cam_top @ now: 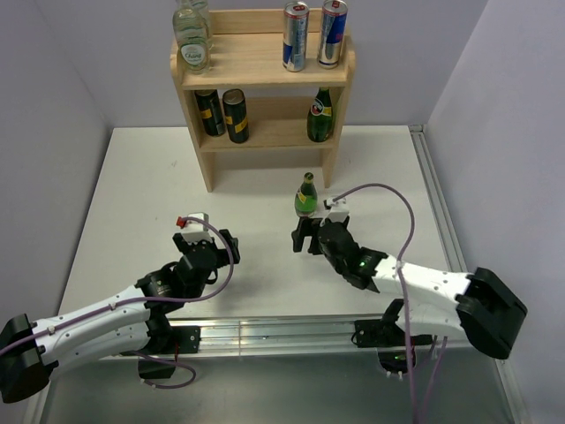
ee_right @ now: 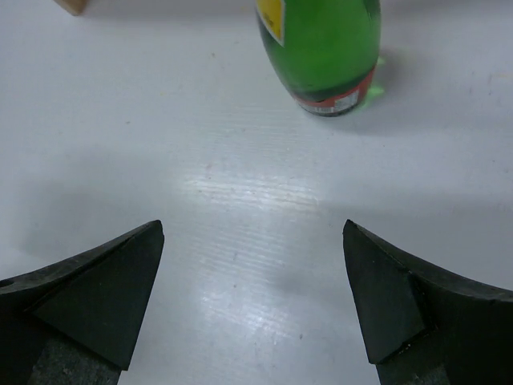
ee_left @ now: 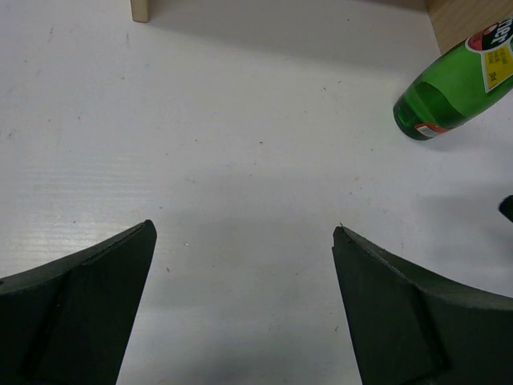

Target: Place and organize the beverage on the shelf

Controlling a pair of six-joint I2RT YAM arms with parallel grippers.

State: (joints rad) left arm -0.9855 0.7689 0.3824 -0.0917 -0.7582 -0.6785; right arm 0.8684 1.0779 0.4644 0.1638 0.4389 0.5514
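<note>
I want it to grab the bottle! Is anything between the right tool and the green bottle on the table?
No, nothing visible. Only bare white table lies between the open right tool and the upright green bottle.

White table [cam_top: 132,203]: wooden shelf [cam_top: 256,60] at rear; green bottle [cam_top: 305,196] upright before it.

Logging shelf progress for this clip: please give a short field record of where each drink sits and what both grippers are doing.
top tier: clear glass bottles at left, two silver-and-blue cans at right
middle tier: two black-and-gold cans at left, one green glass bottle at right
off shelf: second green glass bottle, upright on the white table, in front of the light wooden shelf
left gripper: open, empty
right gripper: open, empty, facing that bottle, not touching
remaining: one bottle not yet shelved
</note>
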